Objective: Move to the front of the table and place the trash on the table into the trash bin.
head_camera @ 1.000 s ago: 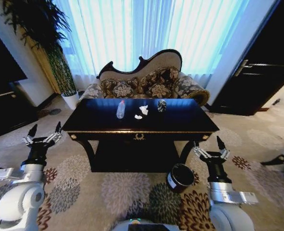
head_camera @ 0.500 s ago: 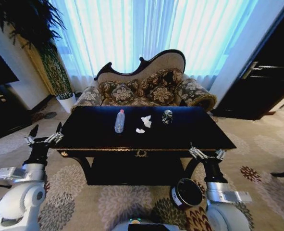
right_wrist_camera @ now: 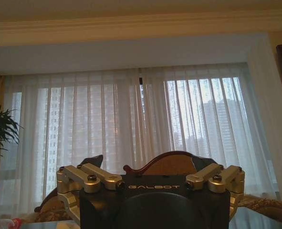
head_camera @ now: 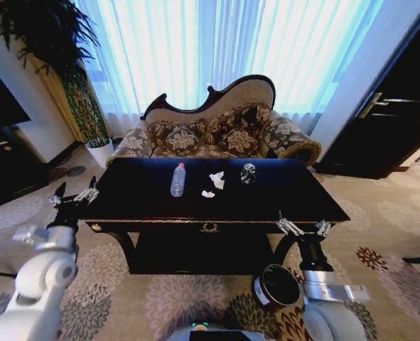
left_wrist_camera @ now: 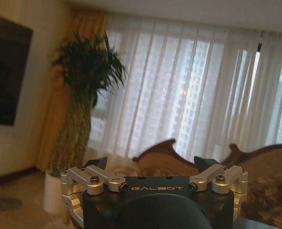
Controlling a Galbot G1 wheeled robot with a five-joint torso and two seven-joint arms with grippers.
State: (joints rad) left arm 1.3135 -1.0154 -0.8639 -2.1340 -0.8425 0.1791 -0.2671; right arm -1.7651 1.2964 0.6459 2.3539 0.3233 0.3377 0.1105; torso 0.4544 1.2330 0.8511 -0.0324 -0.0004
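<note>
The dark glossy table stands right in front of me, with a gold ornament at its front centre. On its top lie two small white paper wads of trash and a small dark silvery round item. The dark round trash bin sits on the carpet by the table's front right leg. My left gripper is open beside the table's left front corner. At the table's right front edge, just above the bin, my right gripper is open and holds nothing.
A clear plastic bottle stands on the table left of the wads. A patterned sofa is behind the table. A tall plant in a white pot stands at the back left. Dark furniture flanks both sides.
The whole view has closed in on the table as I drove forward. My left arm has lowered slightly and swung in towards the table's left corner. The right gripper has barely moved.
</note>
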